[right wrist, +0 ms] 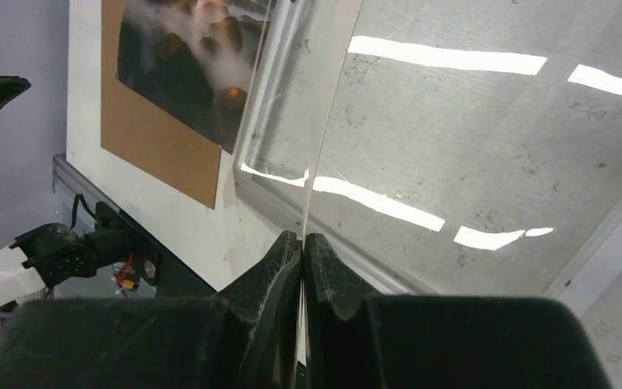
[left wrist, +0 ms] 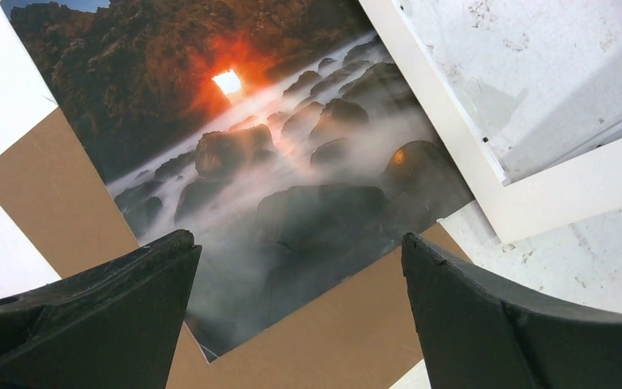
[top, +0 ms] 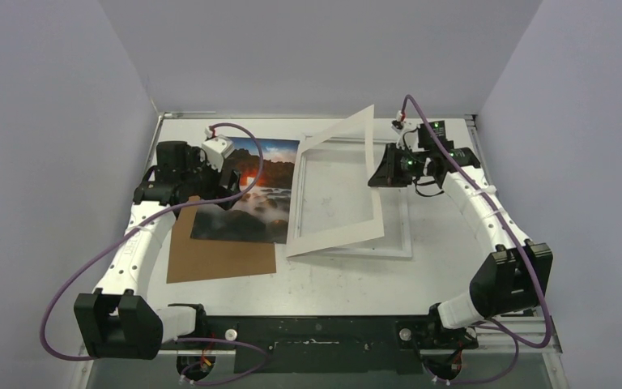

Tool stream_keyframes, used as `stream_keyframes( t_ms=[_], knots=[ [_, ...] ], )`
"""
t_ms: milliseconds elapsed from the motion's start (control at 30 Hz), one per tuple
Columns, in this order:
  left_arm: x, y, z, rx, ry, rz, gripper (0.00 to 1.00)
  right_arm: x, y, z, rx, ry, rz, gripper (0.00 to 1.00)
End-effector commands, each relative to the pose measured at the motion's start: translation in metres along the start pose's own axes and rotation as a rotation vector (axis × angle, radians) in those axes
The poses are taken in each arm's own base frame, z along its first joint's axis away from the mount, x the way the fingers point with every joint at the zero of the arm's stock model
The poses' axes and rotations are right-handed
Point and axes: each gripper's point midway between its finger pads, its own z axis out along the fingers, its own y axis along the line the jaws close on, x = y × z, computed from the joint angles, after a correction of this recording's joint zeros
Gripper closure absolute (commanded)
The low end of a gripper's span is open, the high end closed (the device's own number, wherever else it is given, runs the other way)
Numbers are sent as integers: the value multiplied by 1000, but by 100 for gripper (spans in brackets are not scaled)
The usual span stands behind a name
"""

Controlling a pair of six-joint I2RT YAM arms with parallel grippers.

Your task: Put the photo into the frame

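Item 1, photo [top: 263, 203] [left wrist: 291, 186]: lies flat, picture side up, on the left half of the counter [top: 332, 284]. Its lower part rests on a brown board [top: 219, 259] [left wrist: 40, 194].

Item 2, frame [top: 397, 250]: lies flat right of centre, just beside the photo, its clear pane reflecting the ceiling lights.

Item 3, mat [top: 336, 237]: white with a rectangular opening. It stands tilted over the frame, right edge raised, left edge low at the photo's right edge.

Item 4, left tool [top: 220, 193] [left wrist: 298, 239]: jaws spread wide with nothing between them. It sits above the photo's lower part, and the wrist view shows print and board between the two fingers [left wrist: 129, 300].

Item 5, right tool [top: 378, 174] [right wrist: 302, 239]: jaws pressed together on the mat's raised right edge, which the wrist view shows edge-on as a thin sheet. The photo [right wrist: 186, 49] and board [right wrist: 154, 130] appear beyond it.
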Motion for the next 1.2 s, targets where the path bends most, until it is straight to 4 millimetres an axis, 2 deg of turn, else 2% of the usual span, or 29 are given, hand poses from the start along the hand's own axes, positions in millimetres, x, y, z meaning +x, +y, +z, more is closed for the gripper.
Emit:
stream_keyframes(
  t_ms=[0, 267, 333, 600, 833, 1167],
  knots=[
    [-11, -2, -8, 3, -30, 32, 3, 0, -22, -6, 83, -11, -20, 95],
    [-13, -10, -8, 37, -31, 47, 4, 23, -70, 3, 190, 17, 27, 95],
    [-12, -10, -7, 39, -26, 48, 4, 28, -76, 6, 183, 27, 47, 95],
    [-7, -10, -7, 37, -7, 62, 3, 21, -87, 10, 203, -2, 71, 95],
    [-2, -11, -6, 42, 8, 63, 4, 23, -95, 14, 222, -16, 71, 95],
    [-2, -9, -5, 42, 21, 64, 4, 31, -105, -1, 263, -43, 77, 95]
  ],
)
